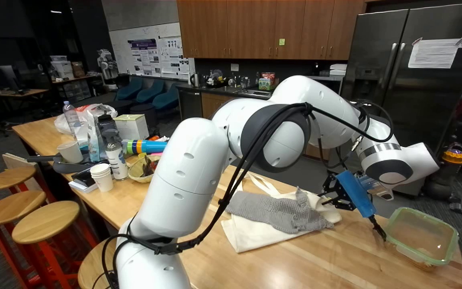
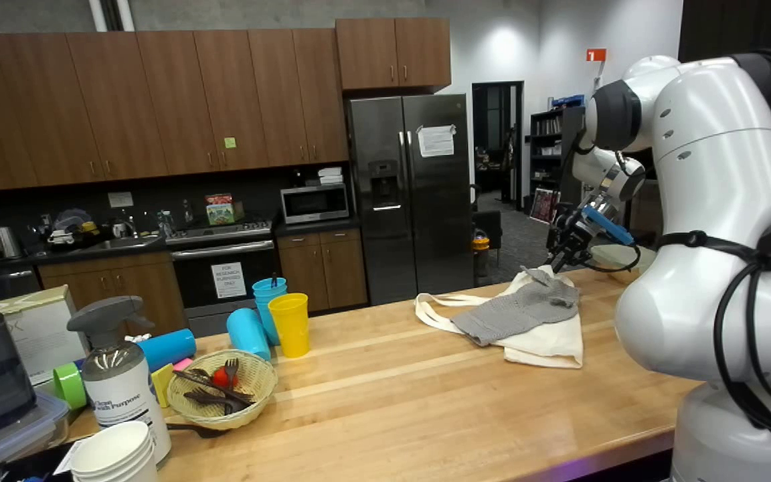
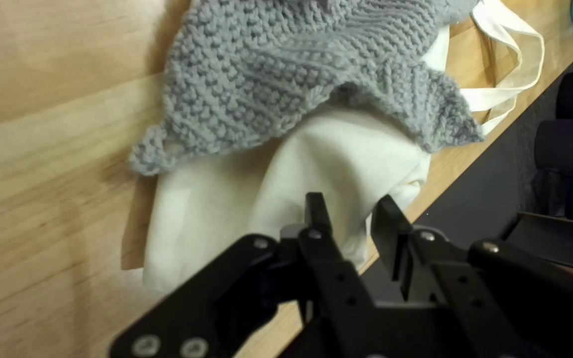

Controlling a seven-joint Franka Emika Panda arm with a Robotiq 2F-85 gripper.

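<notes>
My gripper point(image 3: 351, 206) stands open, with a visible gap and nothing gripped between its black fingers point(image 3: 317, 211). Below the fingertips in the wrist view lies a cream cloth bag point(image 3: 207, 219), its straps trailing off at the upper right. Whether the fingertips touch it I cannot tell. A grey knitted cloth point(image 3: 266, 84) is spread over part of the bag, farther from the fingers. Both exterior views show the grey cloth point(image 1: 271, 208) on top of the bag point(image 2: 553, 355), with the gripper point(image 1: 322, 199) tilted at the bag's end near the far table edge.
A green-rimmed clear container point(image 1: 415, 253) sits at the table's end, close beside the gripper. At the opposite end are a wicker basket point(image 2: 251, 410) of cutlery, a yellow cup point(image 2: 290, 325), blue cups point(image 2: 248, 333) and a spray bottle point(image 2: 121, 388). Stools point(image 1: 46, 220) line one side.
</notes>
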